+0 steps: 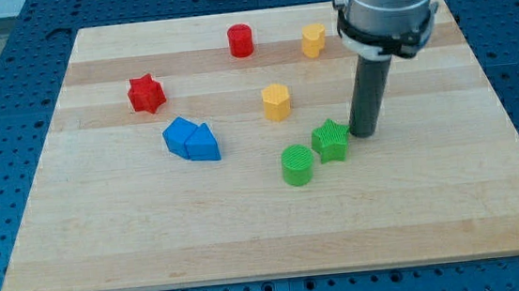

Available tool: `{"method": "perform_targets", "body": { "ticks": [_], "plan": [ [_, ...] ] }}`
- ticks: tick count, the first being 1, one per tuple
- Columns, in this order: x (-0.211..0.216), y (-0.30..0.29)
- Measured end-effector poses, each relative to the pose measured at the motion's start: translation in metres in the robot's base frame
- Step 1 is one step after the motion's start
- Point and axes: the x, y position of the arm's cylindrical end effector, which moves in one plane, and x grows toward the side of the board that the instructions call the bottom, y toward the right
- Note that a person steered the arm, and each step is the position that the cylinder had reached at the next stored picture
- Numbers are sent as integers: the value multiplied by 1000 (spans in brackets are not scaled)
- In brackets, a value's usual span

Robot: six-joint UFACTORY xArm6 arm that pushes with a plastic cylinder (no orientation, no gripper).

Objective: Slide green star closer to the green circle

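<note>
Right now my tip (364,134), the bottom end of the straight dark rod, sits on the pale wooden board (108,243) just beside the green star-shaped plastic block (331,141), at the star's 3 o'clock side. It looks as if it touches the star's edge, but I cannot be sure. I have no pincer at all, only this rod, so nothing is open, closed or holding anything.

The green star lies a little to the 4 o'clock side of the board's middle. The green round plastic block (297,165) is right next to it, at the star's 8 o'clock, and the two seem to touch or nearly touch.

At 11 o'clock from the star stands a yellow six-sided plastic block (276,102). A yellow heart-shaped block (313,40) sits near the view's top, at 12 o'clock from the star. A red round plastic block (241,41) is at that one's 9 o'clock. A red star-shaped plastic block (146,93) is far off toward 10 o'clock. Two blue plastic blocks (190,139) are pressed together at 9 o'clock from the star; their shapes are hard to tell.
</note>
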Motion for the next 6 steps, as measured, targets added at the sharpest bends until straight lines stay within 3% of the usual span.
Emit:
{"method": "perform_targets", "body": {
  "ticks": [1,3,6],
  "plan": [
    [-17,-5],
    [3,-61],
    [-9,-60]
  ]
}}
